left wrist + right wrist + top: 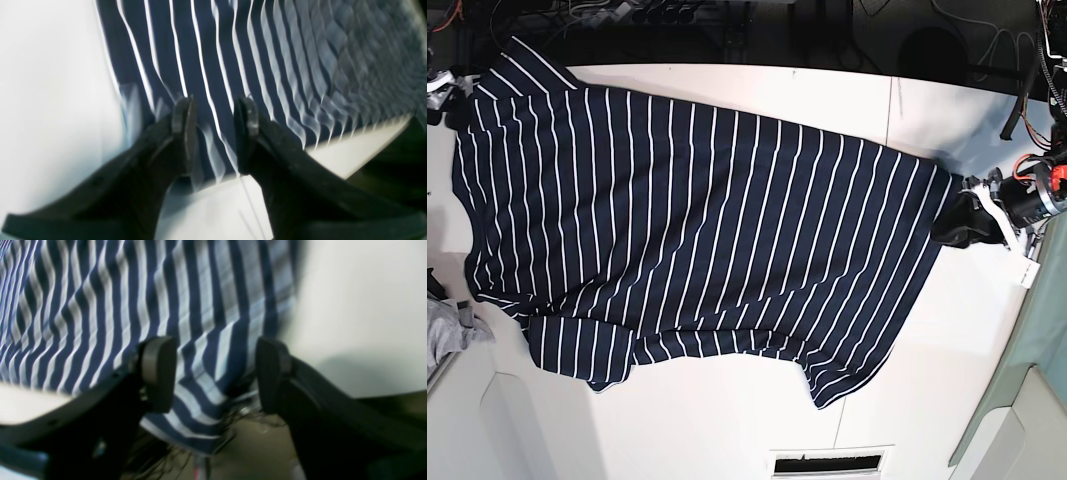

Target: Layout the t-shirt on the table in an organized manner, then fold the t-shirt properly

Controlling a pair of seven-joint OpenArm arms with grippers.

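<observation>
Left end effector (pixel 213 133) spread over t-shirt (pixel 697 230) hem; right end effector (pixel 213 373) spread, straddling shirt corner at table (pixel 727 420) edge

The t-shirt (pixel 697 240) spread in front of me is dark navy with thin, evenly spaced white stripes, and through my right wrist camera those stripes blur into broader pale blue and white bands. It lies on the table (pixel 727 430), which is plain white with a thin dark seam line, and at the table's left edge in the base view sits a small crumpled, whitish plastic bag. My left gripper (pixel 213 123) and my right gripper (pixel 215 373) are both black, the right one's pads a dull dark grey.
</observation>
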